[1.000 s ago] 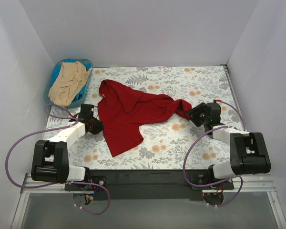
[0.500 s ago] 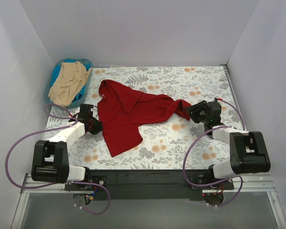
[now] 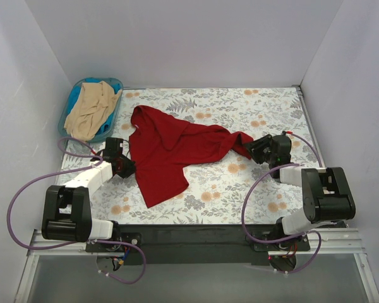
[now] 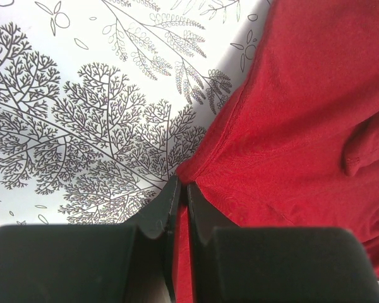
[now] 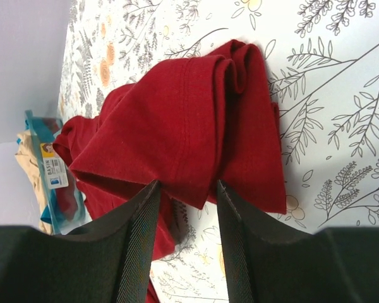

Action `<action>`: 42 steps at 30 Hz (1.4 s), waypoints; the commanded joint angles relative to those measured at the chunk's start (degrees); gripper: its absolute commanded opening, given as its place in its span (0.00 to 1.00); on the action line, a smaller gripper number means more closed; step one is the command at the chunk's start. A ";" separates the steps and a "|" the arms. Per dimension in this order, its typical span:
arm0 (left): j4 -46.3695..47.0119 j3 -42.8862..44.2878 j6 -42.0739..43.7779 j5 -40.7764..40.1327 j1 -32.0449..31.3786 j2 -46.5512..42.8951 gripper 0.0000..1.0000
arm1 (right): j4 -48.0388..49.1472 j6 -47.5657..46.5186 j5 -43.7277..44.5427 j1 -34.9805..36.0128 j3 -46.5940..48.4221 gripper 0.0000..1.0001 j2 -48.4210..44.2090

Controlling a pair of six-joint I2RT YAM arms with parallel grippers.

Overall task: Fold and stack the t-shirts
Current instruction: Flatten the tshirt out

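At least three shirts, none folded. The dark red cloth t-shirt (image 3: 170,148) lay rumpled on the floral-print table (image 3: 252,107), just right of the blue plastic basket (image 3: 68,101). The beige cloth t-shirt (image 3: 91,110) was heaped on a blue one inside the basket, spilling over its near rim.

The left gripper (image 4: 182,186) was clamped tight on the red shirt's stitched edge, on the side nearest the basket, with a thin strip of cloth showing between its fingers. The right gripper (image 5: 186,184) sat at the shirt's end farthest from the basket. Its fingers were about half apart, straddling a bunched, rolled fold. Cloth was between them, but I couldn't see it pinched.

Handling, my read:
- **Feel:** light, limp, no stiffness, so it'd drape and drag rather than hold shape. Nothing fragile, and the weave should give the pads decent friction.
- **Where to grip:** a single layer at a hem or seam looked best, since the thick stitching resists slipping.
- **Risk:** the right side could bite several layers of the roll and lift a wad instead of an edge. Better to take the outer hem corner there and tension the shirt between both grips to flatten it.
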 commanded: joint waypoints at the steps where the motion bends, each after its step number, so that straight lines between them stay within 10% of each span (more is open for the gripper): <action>1: 0.14 1.15 0.83 -0.62 0.56 0.03 0.00 | 3.49 0.23 -0.40 -0.34 1.56 0.47 1.98; 13: -1.01 3.17 2.06 -0.62 1.17 -1.38 0.00 | 2.97 -1.88 -1.19 -1.04 2.53 0.01 0.75; 37: -9.36 10.65 9.09 -0.10 11.01 -8.06 0.00 | -41.41 -26.67 -1.02 -7.37 -4.58 0.01 -35.80; 42: -8.83 9.94 9.01 2.27 11.45 -8.15 0.00 | -45.64 -23.86 -4.09 -7.37 -11.00 0.59 -42.66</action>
